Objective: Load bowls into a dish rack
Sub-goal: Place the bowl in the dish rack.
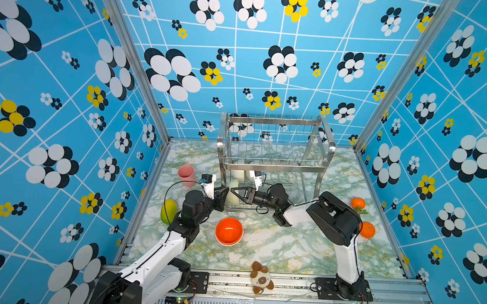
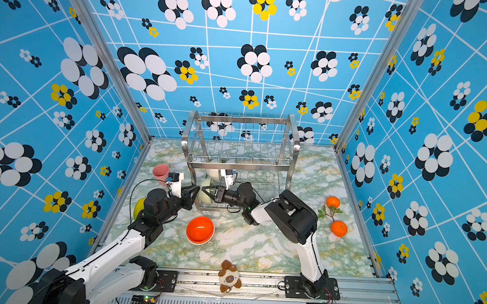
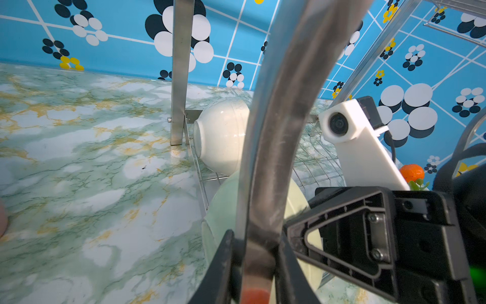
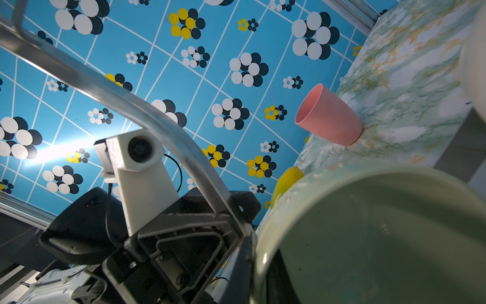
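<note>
We hold the sage green bowl (image 4: 368, 231) by its rim, right gripper (image 1: 232, 190) clenched, at the left end of the dish rack (image 1: 275, 167), lower tier. The left gripper (image 3: 259, 237) clamps the rack's curved side frame (image 3: 278, 105). We judge the bowl rigid, light, glossy, slippery and breakable; grip the thin rim squarely

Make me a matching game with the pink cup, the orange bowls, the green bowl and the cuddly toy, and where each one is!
Things:
1. pink cup
2. orange bowls
3. green bowl
4. cuddly toy

Places:
A. on the metal front rail
B. on its edge in the dish rack, lower tier
C. nested on the table, in front of the rack
D. upright on the table, beside the rack

Pairs: 1-D, 2-C, 3-B, 4-A
</note>
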`<action>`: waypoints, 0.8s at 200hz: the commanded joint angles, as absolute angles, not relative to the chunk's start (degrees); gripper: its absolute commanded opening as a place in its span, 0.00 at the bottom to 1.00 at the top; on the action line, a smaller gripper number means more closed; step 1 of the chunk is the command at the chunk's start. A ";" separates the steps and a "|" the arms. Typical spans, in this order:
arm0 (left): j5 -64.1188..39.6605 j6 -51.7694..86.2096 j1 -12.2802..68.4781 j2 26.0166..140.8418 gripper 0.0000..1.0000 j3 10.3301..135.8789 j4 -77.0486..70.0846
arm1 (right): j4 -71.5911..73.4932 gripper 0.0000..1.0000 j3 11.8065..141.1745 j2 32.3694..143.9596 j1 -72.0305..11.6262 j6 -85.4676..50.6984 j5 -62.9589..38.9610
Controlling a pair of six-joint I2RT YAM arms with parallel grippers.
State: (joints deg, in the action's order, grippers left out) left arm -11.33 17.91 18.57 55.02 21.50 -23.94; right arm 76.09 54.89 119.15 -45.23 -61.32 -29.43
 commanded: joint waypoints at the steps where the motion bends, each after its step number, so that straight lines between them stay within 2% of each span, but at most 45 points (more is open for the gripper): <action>1: -7.79 23.01 18.21 55.11 0.04 23.71 -23.57 | 80.58 0.06 56.78 120.49 -45.48 -60.05 -27.74; 160: -7.03 22.30 18.20 55.02 0.04 24.69 -22.19 | 80.68 0.13 56.99 124.28 -45.52 -61.07 -27.77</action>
